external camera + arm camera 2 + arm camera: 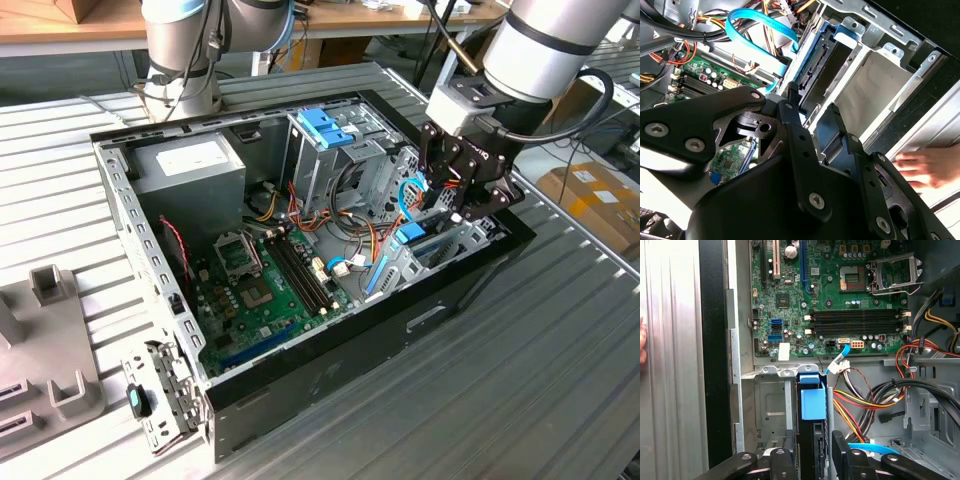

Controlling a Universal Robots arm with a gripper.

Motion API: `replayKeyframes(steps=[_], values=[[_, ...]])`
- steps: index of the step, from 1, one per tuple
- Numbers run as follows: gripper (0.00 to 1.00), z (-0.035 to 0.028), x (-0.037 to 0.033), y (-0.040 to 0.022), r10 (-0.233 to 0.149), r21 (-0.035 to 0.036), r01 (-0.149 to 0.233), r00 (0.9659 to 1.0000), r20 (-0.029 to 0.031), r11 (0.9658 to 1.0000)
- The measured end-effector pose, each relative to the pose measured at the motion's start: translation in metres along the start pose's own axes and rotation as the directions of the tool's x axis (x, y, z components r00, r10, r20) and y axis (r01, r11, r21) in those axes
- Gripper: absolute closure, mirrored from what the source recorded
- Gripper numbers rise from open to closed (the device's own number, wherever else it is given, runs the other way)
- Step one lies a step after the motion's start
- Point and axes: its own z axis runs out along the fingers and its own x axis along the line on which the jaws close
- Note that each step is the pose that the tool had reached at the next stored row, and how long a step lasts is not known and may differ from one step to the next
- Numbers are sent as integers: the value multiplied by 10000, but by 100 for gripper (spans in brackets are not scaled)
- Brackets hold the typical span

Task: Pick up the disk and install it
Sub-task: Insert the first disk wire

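- Light-blue plastic caps the disk [813, 402], which stands on edge in a slot of the metal bay [771, 410]. The slot is just past the edge of the green board [840, 300] in the first wrist view.
- In the second wrist view the disk's dark edge with its connector strip [812, 75] sits inside the bay, against a blue frame, with a pale bay wall beside it.
- The black claw [814, 447] hangs directly over the disk's near end in both wrist views. I cannot tell whether it is clamped on the disk or standing loose.
- In the exterior view the claw [445, 205] reaches down into the far corner of the open case [330, 370], on the exterior view's right.
- The case lies on its side on a slatted metal counter [520, 380], with the board facing up.
- A grey box with a white label [190, 165] fills the case's corner on the exterior view's left, well apart from the claw.
- A light-blue flat cable [760, 25] loops over the wiring near the bay, and red, yellow and black wires [865, 405] run beside the disk's slot.
- A hand [927, 167] rests on the counter just outside the case's black wall.
- A blue latch [325, 125] tops the upright cage at the middle of the case.
- A grey fixture [50, 340] sits on the counter at the exterior view's left, apart from the case.
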Motion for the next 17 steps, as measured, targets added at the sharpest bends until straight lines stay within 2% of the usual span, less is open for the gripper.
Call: replayKeyframes(steps=[5,10,12,17], values=[[57,-18,0,0,1,0,-1,10000,0,10000],[57,-161,0,0,1,-1,-1,10000,-17,10000],[57,-192,-1,0,1,-1,-1,10000,-24,10000],[57,-201,-6,1,0,-1,0,10000,-26,10000]])
